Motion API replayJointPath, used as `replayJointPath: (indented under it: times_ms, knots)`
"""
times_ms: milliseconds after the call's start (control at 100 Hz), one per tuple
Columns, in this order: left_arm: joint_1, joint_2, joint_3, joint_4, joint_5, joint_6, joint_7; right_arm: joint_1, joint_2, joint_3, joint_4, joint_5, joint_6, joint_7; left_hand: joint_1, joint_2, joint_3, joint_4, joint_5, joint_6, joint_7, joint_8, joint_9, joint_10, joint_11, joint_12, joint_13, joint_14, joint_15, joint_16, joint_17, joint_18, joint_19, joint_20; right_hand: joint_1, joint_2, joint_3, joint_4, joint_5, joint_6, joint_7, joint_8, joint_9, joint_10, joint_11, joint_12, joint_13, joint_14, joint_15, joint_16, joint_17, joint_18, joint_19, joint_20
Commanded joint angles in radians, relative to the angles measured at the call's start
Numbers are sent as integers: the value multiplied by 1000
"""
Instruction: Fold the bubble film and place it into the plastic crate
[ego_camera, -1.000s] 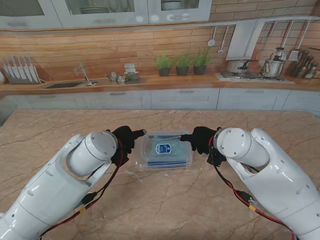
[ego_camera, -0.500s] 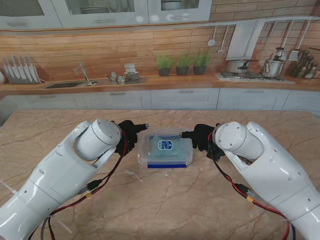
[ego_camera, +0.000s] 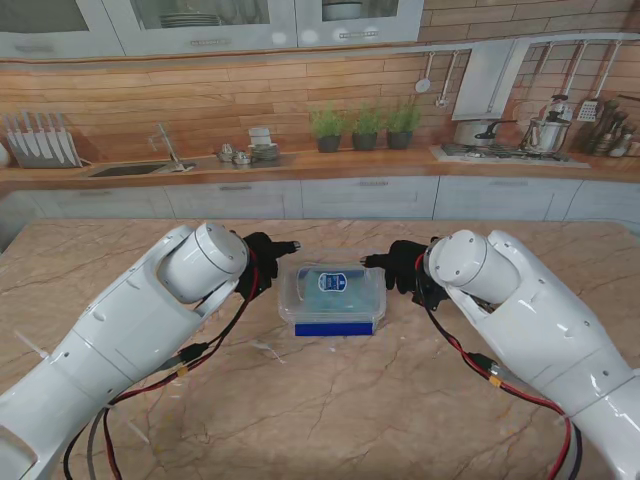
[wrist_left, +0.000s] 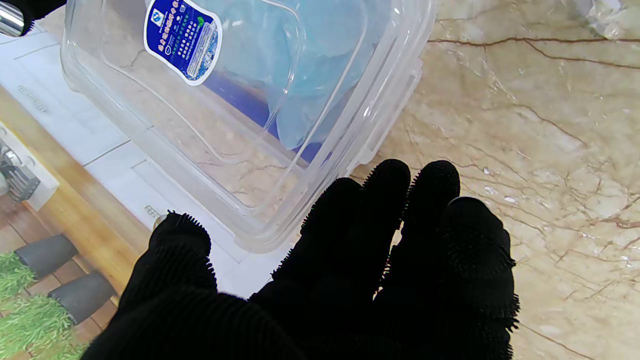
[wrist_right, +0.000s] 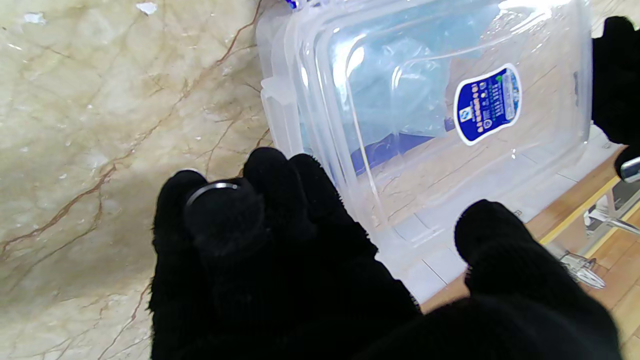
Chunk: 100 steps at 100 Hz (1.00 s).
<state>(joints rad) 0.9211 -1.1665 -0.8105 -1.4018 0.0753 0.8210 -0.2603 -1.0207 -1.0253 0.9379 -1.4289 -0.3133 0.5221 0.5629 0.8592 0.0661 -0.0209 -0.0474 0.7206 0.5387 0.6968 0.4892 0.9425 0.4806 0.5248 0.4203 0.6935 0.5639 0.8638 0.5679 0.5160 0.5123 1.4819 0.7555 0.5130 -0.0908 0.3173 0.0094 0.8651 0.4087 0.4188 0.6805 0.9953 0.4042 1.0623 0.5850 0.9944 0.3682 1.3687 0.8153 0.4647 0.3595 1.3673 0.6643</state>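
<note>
- Bubble film (ego_camera: 322, 302) is lying folded inside the plastic crate (ego_camera: 332, 300), which is held midway between both hands.
- Left hand (ego_camera: 262, 272) and right hand (ego_camera: 400, 270) are flanking it, fingers part shut, holding its sides.

Both hands moved w/ crate (ego_camera: 332, 297) farther from me, lid still on.

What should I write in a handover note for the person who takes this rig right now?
Left hand: part shut, holding the crate's left side.
Right hand: part shut, holding the crate's right side.
Clear plastic crate: held over the marble table between the hands; a lid with a blue label sits on it.
Blue bubble film: inside the crate.
Done: film is in the crate.
Left: setting the crate down and letting go of it.
</note>
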Motion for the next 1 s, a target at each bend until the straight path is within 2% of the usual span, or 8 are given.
replayJointPath:
  times_ms: [0,240,680,990]
  knots:
    - [-7,-25,4,7,-11,-5,-7,13,-19,-12,9,12,2,-2,2,1,-7,13,14,-221,65,28,-27,-53,16,13,-2,24,13,9,1,-39,2,18,-21,-16,5,16,-3,-198,-16,6,36,32,49,12,39,-22,21,11,17,-45,112,20]
    - [-30,-44,20,62,-27,-1,10,46,-32,-42,72,40,12,-20,4,0,-6,13,7,-220,60,29,-37,-52,17,18,-12,25,11,9,-9,-39,-6,16,-22,-16,5,16,-10,-210,-12,10,30,31,47,11,32,-23,19,11,12,-48,109,18]
    - [-64,-58,55,135,-51,23,-1,74,-46,-82,149,69,23,-36,2,5,-8,12,-16,-220,28,18,-64,-48,4,18,-40,22,-5,5,-38,-44,-27,12,-53,-17,-3,7,-49,-225,-29,4,-2,32,18,-1,-8,-16,-15,6,-19,-50,81,10]
    - [-87,-49,101,163,-34,49,-35,70,-50,-89,166,76,40,-47,1,-7,-9,13,-39,-218,3,10,-94,-48,-6,18,-69,17,-21,3,-67,-47,-49,8,-67,-21,7,-2,-61,-228,-34,-1,-14,32,6,-6,-23,-13,-32,6,-31,-49,66,9]
